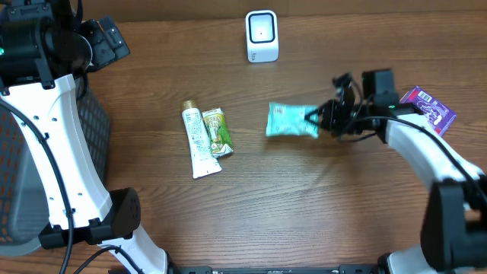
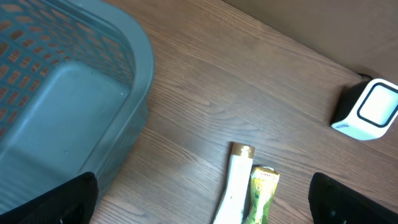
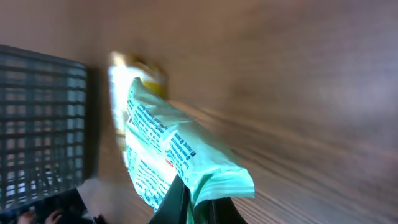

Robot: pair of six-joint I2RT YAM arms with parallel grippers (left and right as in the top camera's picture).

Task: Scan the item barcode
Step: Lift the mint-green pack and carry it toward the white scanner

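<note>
A mint-green packet (image 1: pixel 291 120) hangs above mid-table, and my right gripper (image 1: pixel 313 116) is shut on its right end. In the right wrist view the green packet (image 3: pixel 180 158) fills the middle, its crimped end pinched between my dark fingers (image 3: pixel 176 202) at the bottom. The white barcode scanner (image 1: pixel 262 36) stands at the back centre; the white scanner (image 2: pixel 367 111) also shows at the right of the left wrist view. My left gripper (image 2: pixel 202 199) hangs open high over the left side, its fingertips (image 2: pixel 53 199) far apart, nothing between them.
A white tube (image 1: pixel 198 140) and a yellow-green sachet (image 1: pixel 218 131) lie side by side left of centre. A purple packet (image 1: pixel 430 106) sits at the far right. A grey mesh basket (image 2: pixel 68 93) stands at the left table edge.
</note>
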